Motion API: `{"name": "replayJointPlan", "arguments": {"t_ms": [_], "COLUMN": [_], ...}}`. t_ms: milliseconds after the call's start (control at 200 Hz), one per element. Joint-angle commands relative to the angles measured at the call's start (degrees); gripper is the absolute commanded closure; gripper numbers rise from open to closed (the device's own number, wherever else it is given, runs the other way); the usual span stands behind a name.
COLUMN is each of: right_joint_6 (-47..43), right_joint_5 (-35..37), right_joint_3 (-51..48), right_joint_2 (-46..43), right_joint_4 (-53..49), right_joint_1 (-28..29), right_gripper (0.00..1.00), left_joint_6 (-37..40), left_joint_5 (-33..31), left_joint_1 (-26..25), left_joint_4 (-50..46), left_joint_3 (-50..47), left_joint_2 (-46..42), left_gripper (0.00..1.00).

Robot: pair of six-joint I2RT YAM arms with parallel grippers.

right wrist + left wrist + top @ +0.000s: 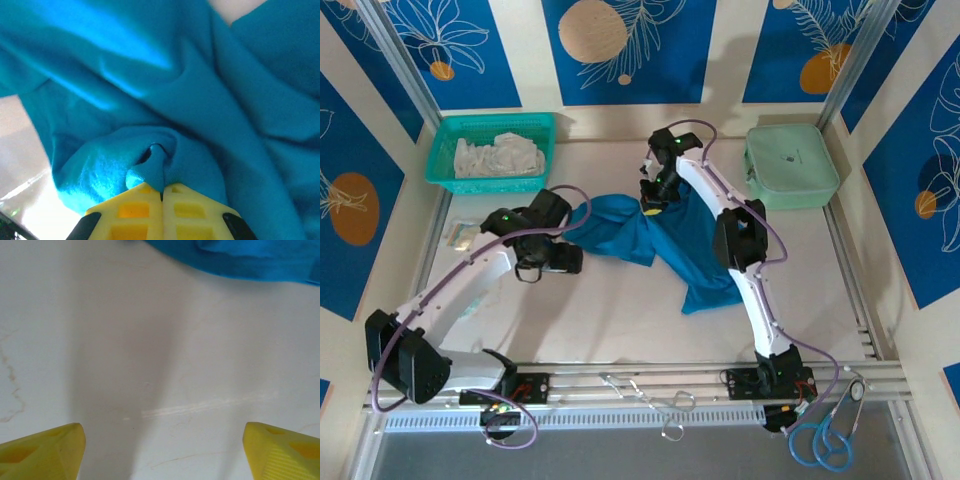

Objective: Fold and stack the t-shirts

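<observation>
- The teal-blue t-shirt (632,238) lies crumpled and unfolded near the middle of the desk (610,325). One part trails toward the near right side.
- The right arm reaches over the shirt from the near right. Its pincer (161,189) is at the far side of the cloth.
- In the right wrist view the two yellow fingers (137,200) are pressed together, with a bunched fold of the shirt pinched between their tips. Creased blue fabric hangs around them.
- The left arm reaches in from the near left and ends just beside the shirt's left edge.
- In the left wrist view the left pincer (162,429) is spread wide, with nothing between its yellow fingertips (55,445). Bare desk lies below, and the shirt's edge runs along the top of that view, apart from the fingers.
- A green basket (440,165) holding white cloths (500,155) sits at the far left of the desk.
- A pale green case (790,165) sits at the far right.
- Metal scissors (655,395) lie on the near rail between the arm bases, and a blue stethoscope (825,440) lies at the near right.
</observation>
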Motion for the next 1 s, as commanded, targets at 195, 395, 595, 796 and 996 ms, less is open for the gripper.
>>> {"name": "replayJointPlan", "arguments": {"t_ms": [195, 395, 595, 796, 996], "right_joint_6": [0.1, 3.3, 6.6, 8.5, 9.3], "right_joint_5": [2.3, 7.7, 8.0, 5.9, 3.9], "right_joint_3": [-2.9, -25.3, -49.2, -65.3, -73.0], "right_joint_2": [-3.9, -22.7, -42.9, -57.2, -64.5], "right_joint_4": [-3.5, 5.2, 13.8, 18.3, 20.1], "right_joint_1": [-1.2, -1.5, -5.2, -8.9, -11.0], "right_gripper": [0.58, 0.5, 0.51, 0.52, 0.54], "left_joint_6": [-7.8, -18.5, -25.5, -30.3, -29.7], "left_joint_5": [9.2, 12.1, 11.5, 4.7, 0.6], "left_joint_1": [-12.9, -16.6, -16.6, -16.6, -16.5], "left_joint_4": [13.6, 23.3, 25.2, 21.9, 16.6], "left_joint_3": [1.9, 7.0, 12.1, 16.2, 25.1], "left_joint_2": [10.1, 22.0, 31.6, 37.4, 44.9], "left_gripper": [0.23, 0.34, 0.37, 0.39, 0.45]}}
